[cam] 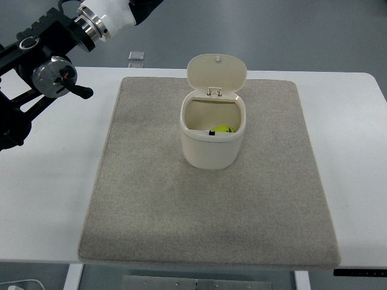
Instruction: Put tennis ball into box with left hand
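Note:
A cream box (211, 145) with its flip lid (216, 72) standing open sits on the grey mat (205, 211), a little behind the mat's middle. The yellow-green tennis ball (223, 129) lies inside the box, partly hidden by the front wall. My left hand (36, 90) is raised at the upper left, well away from the box, over the bare table beside the mat. Its fingers are out of view past the top edge and hold nothing. The black forearm (112, 15) runs off the left edge.
The white table (54, 199) carries the mat, with bare strips on both sides. A small grey square object (136, 56) lies just beyond the table's far edge. Grey floor shows behind.

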Motion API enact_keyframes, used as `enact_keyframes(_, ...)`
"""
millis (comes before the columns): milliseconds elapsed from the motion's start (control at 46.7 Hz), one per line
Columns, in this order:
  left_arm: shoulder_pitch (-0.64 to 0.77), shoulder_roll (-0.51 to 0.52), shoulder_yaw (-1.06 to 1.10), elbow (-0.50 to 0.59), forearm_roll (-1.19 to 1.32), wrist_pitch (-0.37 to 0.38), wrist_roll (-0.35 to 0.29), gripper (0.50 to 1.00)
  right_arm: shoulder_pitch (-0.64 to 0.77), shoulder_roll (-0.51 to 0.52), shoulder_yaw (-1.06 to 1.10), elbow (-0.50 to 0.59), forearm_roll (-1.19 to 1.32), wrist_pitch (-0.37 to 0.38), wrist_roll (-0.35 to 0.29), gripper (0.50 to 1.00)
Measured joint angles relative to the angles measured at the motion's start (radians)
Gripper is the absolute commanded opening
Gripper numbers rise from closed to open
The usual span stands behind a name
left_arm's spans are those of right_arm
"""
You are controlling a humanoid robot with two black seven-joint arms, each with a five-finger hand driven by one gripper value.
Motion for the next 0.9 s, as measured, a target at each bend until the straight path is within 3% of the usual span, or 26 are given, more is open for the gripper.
enact_keyframes(150, 0.04, -0.001, -0.068, 0.057, -0.122, 0.01, -0.02, 0.703, 0.0, 0.0, 0.0, 0.0, 0.0, 0.001, 0.0, 0.938)
enact_keyframes(342, 0.125, -0.03, -0.133, 0.225, -0.243, -0.008, -0.089, 0.711, 0.0, 0.0, 0.0, 0.0, 0.0, 0.001, 0.0, 0.938)
enact_keyframes(706, 0.223, -0.177, -0.272, 0.462, -0.251, -0.161, -0.116, 0.718, 0.0, 0.0, 0.0, 0.0, 0.0, 0.001, 0.0, 0.938)
enact_keyframes(899, 0.223, -0.202, -0.304, 0.548, -0.251, -0.204, -0.127, 0.718, 0.0, 0.0, 0.0, 0.0, 0.0, 0.001, 0.0, 0.938)
